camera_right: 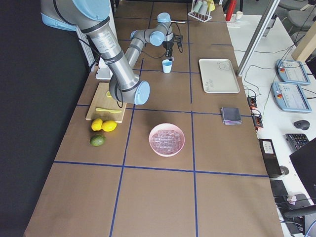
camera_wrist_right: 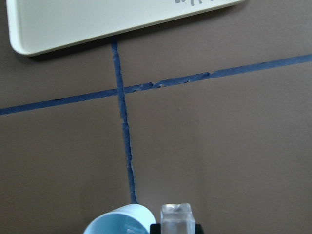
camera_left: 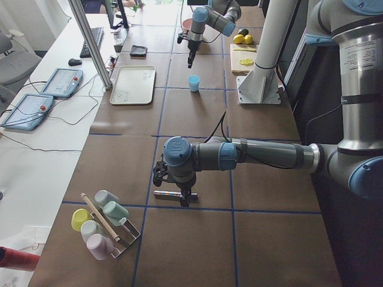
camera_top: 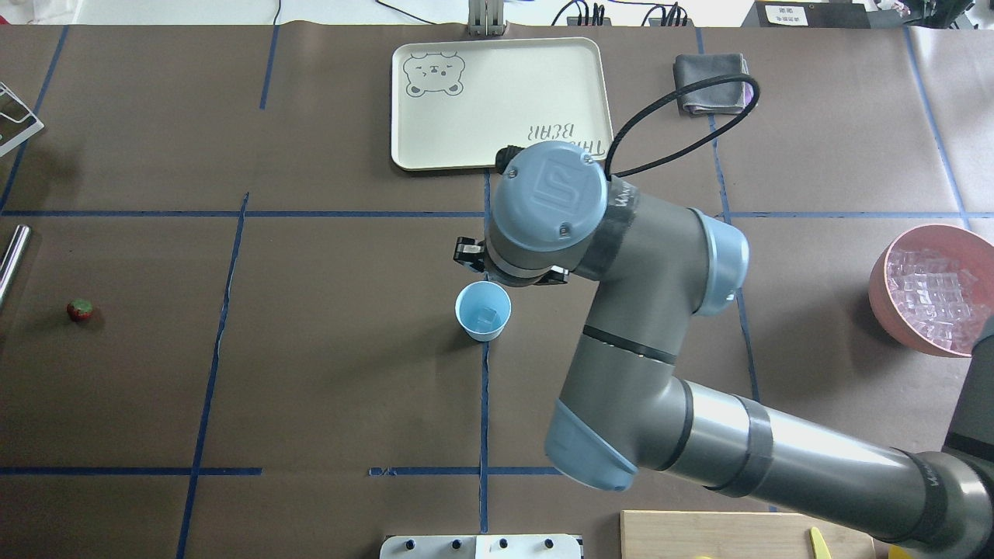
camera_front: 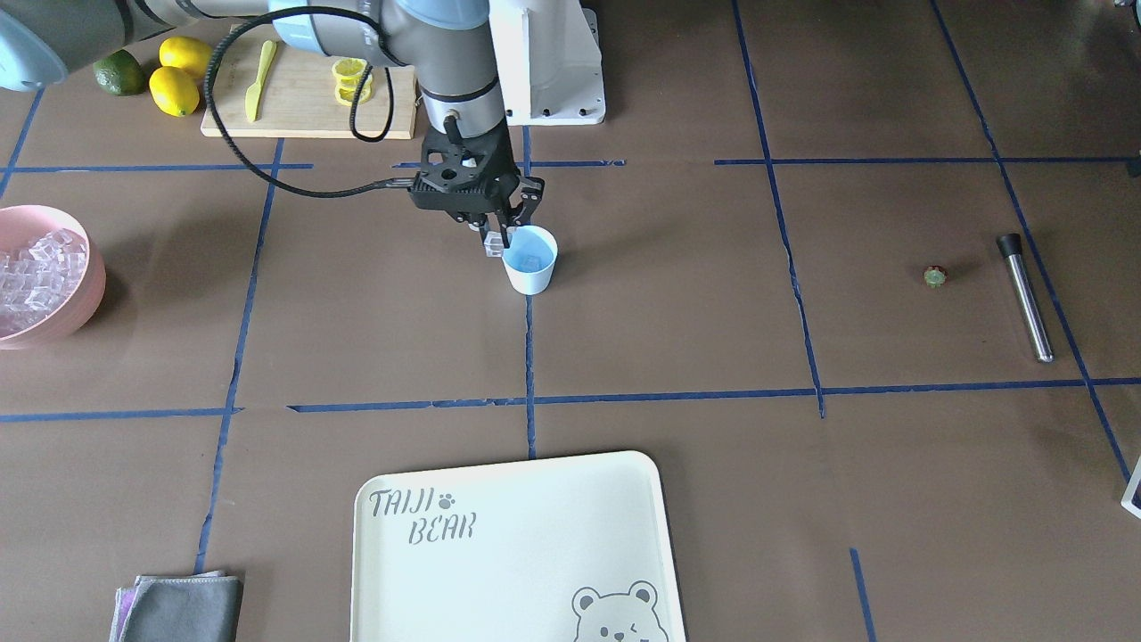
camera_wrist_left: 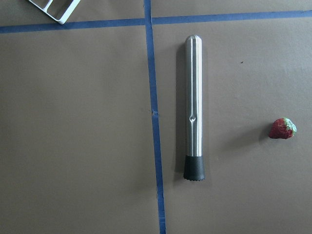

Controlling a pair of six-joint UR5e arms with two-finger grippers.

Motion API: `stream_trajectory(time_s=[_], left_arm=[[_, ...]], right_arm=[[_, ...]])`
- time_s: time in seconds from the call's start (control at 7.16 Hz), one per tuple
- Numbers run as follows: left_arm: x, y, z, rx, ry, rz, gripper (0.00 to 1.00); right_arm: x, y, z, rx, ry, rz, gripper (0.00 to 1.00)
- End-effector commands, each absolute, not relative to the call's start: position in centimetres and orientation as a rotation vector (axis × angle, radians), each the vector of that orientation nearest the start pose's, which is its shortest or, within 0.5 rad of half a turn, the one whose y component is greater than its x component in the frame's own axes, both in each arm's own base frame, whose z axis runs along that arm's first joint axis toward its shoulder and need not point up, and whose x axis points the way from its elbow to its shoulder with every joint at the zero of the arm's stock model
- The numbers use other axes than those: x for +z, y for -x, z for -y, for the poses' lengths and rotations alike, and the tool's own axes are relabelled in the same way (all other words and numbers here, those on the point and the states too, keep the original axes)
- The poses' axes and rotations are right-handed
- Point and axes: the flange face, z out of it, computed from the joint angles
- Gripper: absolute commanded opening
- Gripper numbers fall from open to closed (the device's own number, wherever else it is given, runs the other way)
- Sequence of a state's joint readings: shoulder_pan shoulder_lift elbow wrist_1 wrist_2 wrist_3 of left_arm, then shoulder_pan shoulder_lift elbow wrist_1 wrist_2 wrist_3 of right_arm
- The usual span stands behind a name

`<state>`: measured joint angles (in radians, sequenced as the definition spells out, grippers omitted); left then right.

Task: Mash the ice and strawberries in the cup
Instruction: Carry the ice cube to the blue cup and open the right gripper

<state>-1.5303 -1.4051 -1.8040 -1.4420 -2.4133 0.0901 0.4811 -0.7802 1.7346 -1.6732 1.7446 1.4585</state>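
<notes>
Clamping an ice cube [camera_front: 493, 243] between the fingers of the right gripper [camera_front: 499, 236], just beside the rim of the cup [camera_front: 528, 278], with one cube [camera_top: 487, 314] already lying inside. Leaving the strawberry [camera_front: 934, 276] on the table [camera_front: 677, 339] far to the robot's left, near the muddler [camera_front: 1025, 299], mashing not yet begun. Hovering over that muddler with the left gripper [camera_left: 179, 196], fingers impossible to judge.

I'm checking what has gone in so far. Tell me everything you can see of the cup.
The cup is small, tapered and handleless. It looks like plastic, light blue inside and whitish outside. It stands upright, mouth open, on the brown table, on a blue tape line. One ice cube lies at its bottom, and no berry is in it. The right hand hangs close beside its rim, gripping a second ice cube. I cannot tell whether the hand touches the cup.
</notes>
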Motion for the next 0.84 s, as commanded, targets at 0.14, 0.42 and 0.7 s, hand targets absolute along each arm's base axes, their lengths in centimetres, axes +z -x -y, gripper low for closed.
stream_trajectory(time_s=[0.14, 0.42, 0.7], left_arm=[[62.74, 3.45, 41.94, 0.114, 0.044, -0.845, 1.0], [62.66, 3.45, 42.02, 0.115, 0.041, -0.845, 1.0], [62.66, 3.45, 42.02, 0.115, 0.041, -0.845, 1.0]], right_arm=[[12.61, 57.6, 41.24, 0.292, -0.073, 0.829, 0.58], [12.74, 58.11, 40.63, 0.279, -0.089, 0.823, 0.98], [12.74, 58.11, 40.63, 0.279, -0.089, 0.823, 0.98]])
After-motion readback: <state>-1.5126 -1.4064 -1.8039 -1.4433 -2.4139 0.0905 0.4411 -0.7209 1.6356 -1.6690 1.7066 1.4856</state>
